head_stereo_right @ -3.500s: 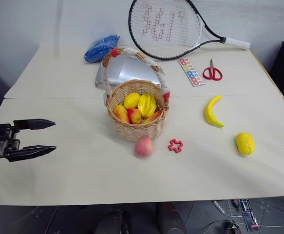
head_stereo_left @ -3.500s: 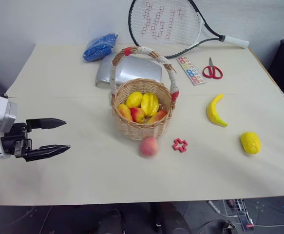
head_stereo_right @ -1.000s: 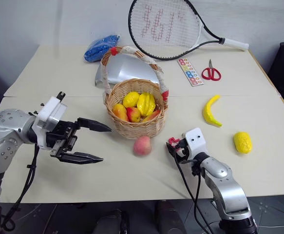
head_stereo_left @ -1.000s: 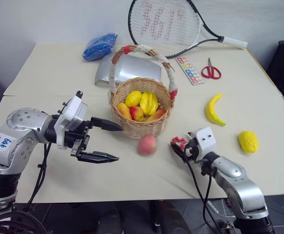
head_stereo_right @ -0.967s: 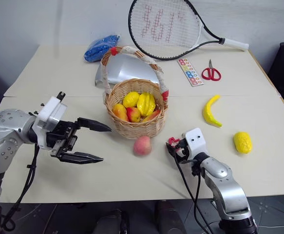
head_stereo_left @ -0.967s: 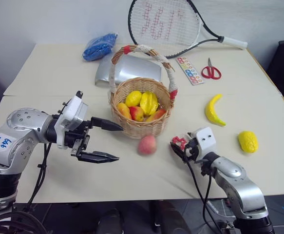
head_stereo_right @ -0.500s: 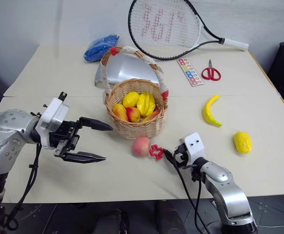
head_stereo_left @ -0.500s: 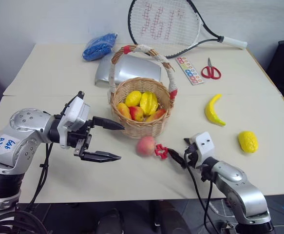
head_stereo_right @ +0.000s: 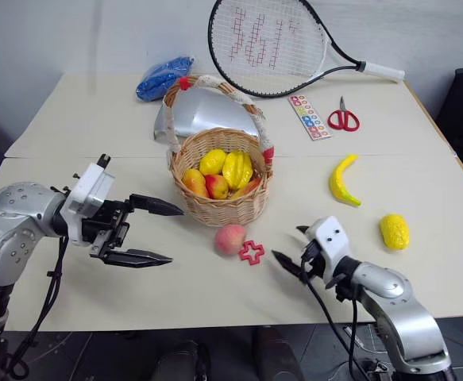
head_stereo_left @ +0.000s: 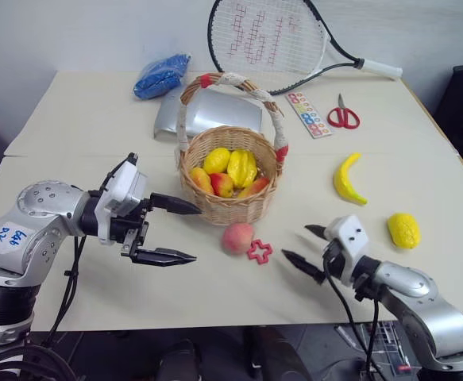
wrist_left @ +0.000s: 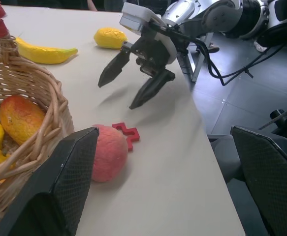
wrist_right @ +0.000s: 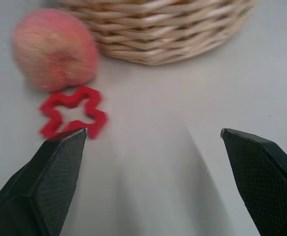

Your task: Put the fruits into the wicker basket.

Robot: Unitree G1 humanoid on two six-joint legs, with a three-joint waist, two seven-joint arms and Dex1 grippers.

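- Wicker basket [head_stereo_left: 229, 184] stands mid-table; yellow and red fruits [head_stereo_left: 229, 171] are piled inside.
- Peach [head_stereo_left: 237, 237] lies just before it, beside red cross piece [head_stereo_left: 259, 251]; banana [head_stereo_left: 347, 179] and lemon [head_stereo_left: 404, 230] lie to the right.
- Left gripper [head_stereo_left: 170, 231] and right gripper [head_stereo_left: 306, 248]: fingers spread wide, nothing held.

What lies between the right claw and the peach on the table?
The red cross-shaped piece lies between the open right claw and the peach, beside the peach; head views show it.
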